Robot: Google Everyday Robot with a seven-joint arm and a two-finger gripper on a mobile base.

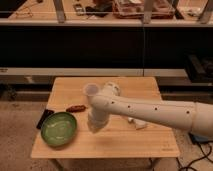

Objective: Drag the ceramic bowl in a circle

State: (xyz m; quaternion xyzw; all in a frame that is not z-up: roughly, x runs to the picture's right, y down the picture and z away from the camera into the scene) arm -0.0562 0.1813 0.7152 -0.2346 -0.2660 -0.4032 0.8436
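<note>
Camera view: ceramic bowl [58,129] upright, front-left on table [147,146]. Gripper [95,126] points down just right of bowl rim, closed, nothing seen held. It is rising rather than nudging the rim. Translucent cup [90,90] behind arm, brown item [76,108] near bowl. No readable writing.

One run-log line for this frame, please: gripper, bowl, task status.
gripper: shut, raised over table, beside ceramic bowl | ceramic bowl: upright on table, not held | cup: behind arm | task: bowl not yet gripped
</note>
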